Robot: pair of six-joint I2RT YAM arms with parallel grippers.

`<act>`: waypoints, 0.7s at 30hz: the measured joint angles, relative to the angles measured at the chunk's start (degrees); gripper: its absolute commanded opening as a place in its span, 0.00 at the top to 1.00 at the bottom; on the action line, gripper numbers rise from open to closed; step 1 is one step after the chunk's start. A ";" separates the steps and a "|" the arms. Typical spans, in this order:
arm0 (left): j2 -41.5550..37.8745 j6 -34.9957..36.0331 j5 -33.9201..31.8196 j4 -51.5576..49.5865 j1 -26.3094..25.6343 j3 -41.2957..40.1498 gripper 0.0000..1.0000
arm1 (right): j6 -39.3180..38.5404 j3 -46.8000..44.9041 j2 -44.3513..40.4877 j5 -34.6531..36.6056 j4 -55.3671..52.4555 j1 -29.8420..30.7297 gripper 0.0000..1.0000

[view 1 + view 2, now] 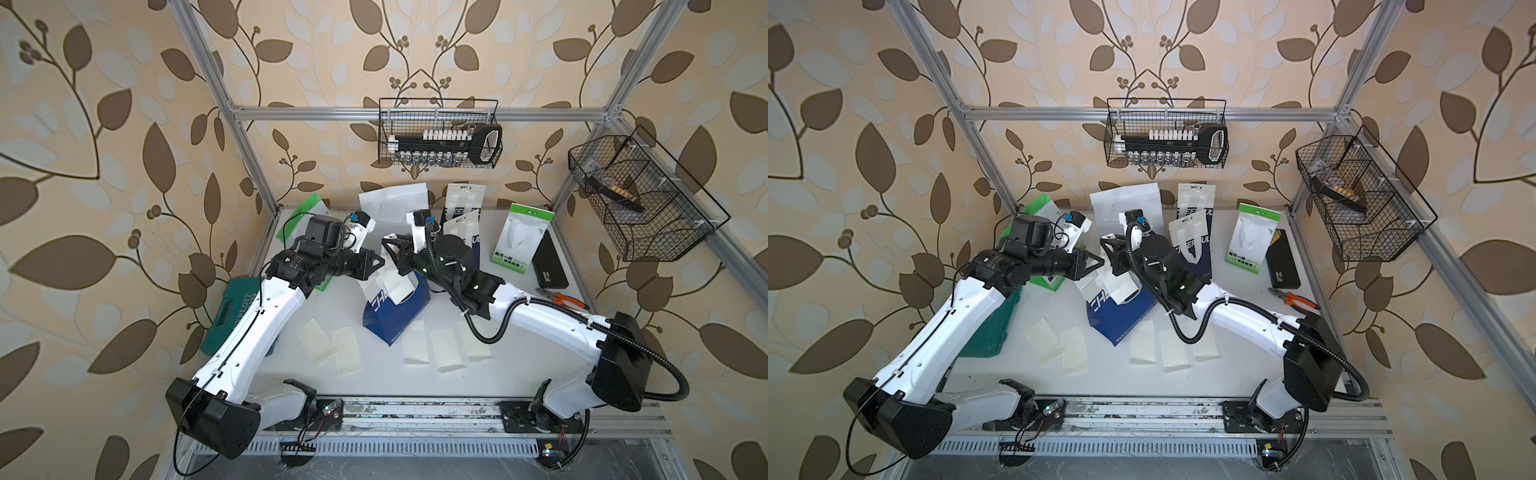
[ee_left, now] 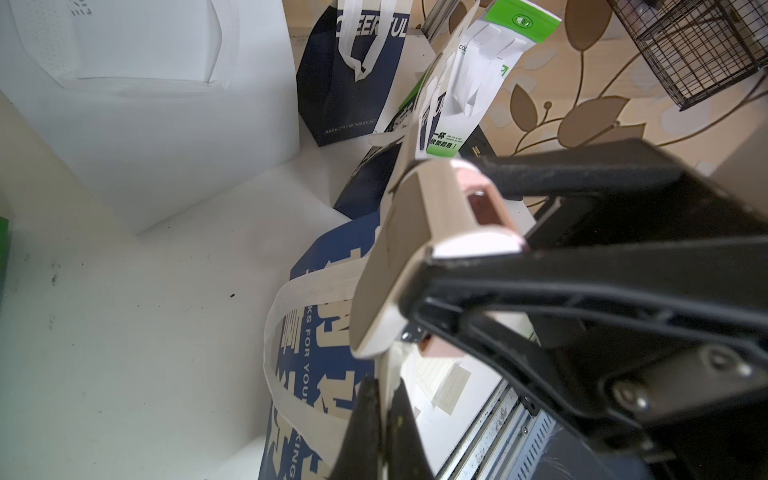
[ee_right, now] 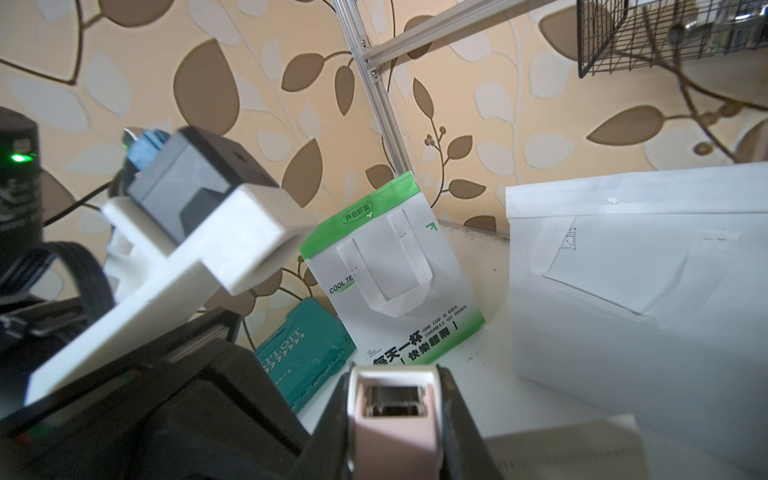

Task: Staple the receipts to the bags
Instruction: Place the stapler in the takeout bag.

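Black wire basket (image 1: 386,120) holds 1 socket rack (image 1: 436,143). Left gripper (image 2: 384,419) pinched on navy-and-white paper bag (image 1: 395,322), lying on tabletop (image 1: 374,378); right gripper (image 1: 392,249) clamped on pink plastic stapler (image 3: 392,428). 5 cream paper receipts (image 1: 446,348) loose beside bag.

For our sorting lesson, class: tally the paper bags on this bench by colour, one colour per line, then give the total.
Green-and-white bags: 2
Navy bags: 3
White bag: 1
Total: 6
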 measured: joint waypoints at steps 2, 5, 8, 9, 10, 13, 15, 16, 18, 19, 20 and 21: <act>-0.68 0.24 0.02 0.28 0.00 -0.44 1.00 | -0.37 0.00 -0.46 0.39 -0.85 0.11 1.00; -0.76 0.46 0.59 0.70 -0.02 -0.44 1.00 | -1.09 0.00 -0.98 0.92 -1.36 0.17 1.00; -0.76 0.35 1.14 1.27 0.00 -0.44 1.00 | -1.79 0.00 -1.27 1.33 -1.05 0.17 1.00; -0.74 0.20 1.18 1.29 0.00 -0.39 1.00 | -2.16 0.00 -1.27 1.46 -0.76 0.17 1.00; -0.63 0.00 1.25 1.16 0.00 -0.22 1.00 | -2.47 0.02 -1.29 1.51 -0.35 0.17 1.00; -0.15 -0.92 1.64 0.87 0.00 0.48 1.00 | -3.26 0.07 -1.29 1.70 1.25 0.17 1.00; 0.04 -1.75 1.81 0.87 0.00 0.81 1.00 | -3.69 0.11 -1.31 1.70 2.97 0.15 1.00; 0.04 -2.08 1.95 0.76 0.00 0.87 1.00 | -3.93 0.13 -1.40 1.70 3.85 0.17 1.00; 0.04 -3.23 2.54 0.48 0.11 0.92 1.00 | -4.55 0.13 -1.66 1.70 5.33 0.24 1.00; 0.07 -3.96 3.10 0.33 0.42 0.92 1.00 | -4.92 0.13 -1.84 1.75 6.05 0.37 1.00; 0.09 -4.70 3.80 0.31 0.85 0.92 1.00 | -5.22 0.13 -1.97 1.79 6.58 0.50 1.00; 0.13 -5.51 4.55 0.35 1.60 0.92 1.00 | -5.64 0.13 -2.12 1.90 7.04 0.68 1.00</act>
